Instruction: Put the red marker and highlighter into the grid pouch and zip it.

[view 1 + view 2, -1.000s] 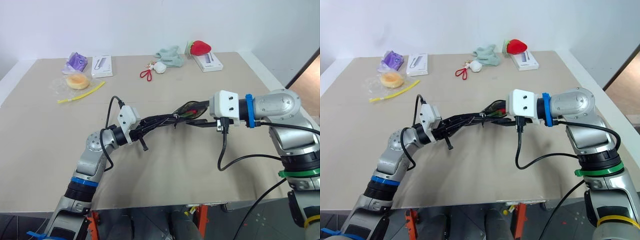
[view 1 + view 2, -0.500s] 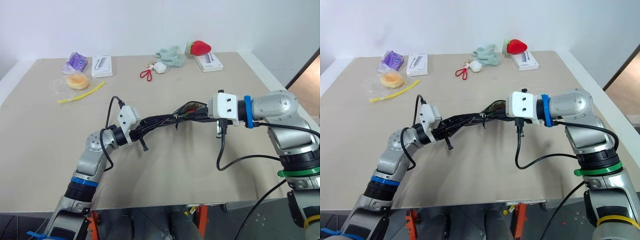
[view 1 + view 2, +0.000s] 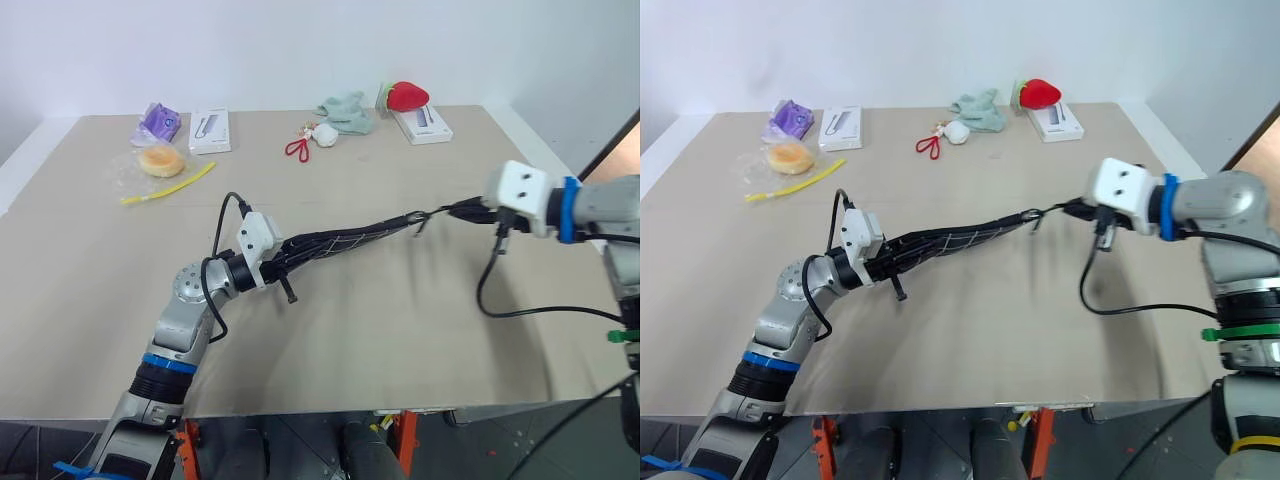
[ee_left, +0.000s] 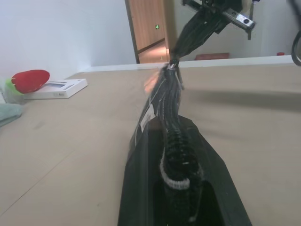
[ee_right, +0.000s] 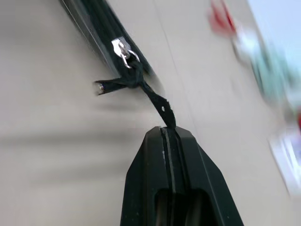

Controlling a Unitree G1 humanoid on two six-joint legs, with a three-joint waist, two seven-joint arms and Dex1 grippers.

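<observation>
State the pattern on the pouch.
Black with white grid lines on the grid pouch; left eye view.

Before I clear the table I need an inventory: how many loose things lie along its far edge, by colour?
Purple: 1, wrapped packet
White: 3, two flat boxes and a small plush
Orange: 1, bun in wrap
Yellow: 1, strip
Red: 2, loop, strawberry plush
Green: 1, cloth
Total: 9

Bright even light, soft shadows, blurred backgrounds
</observation>
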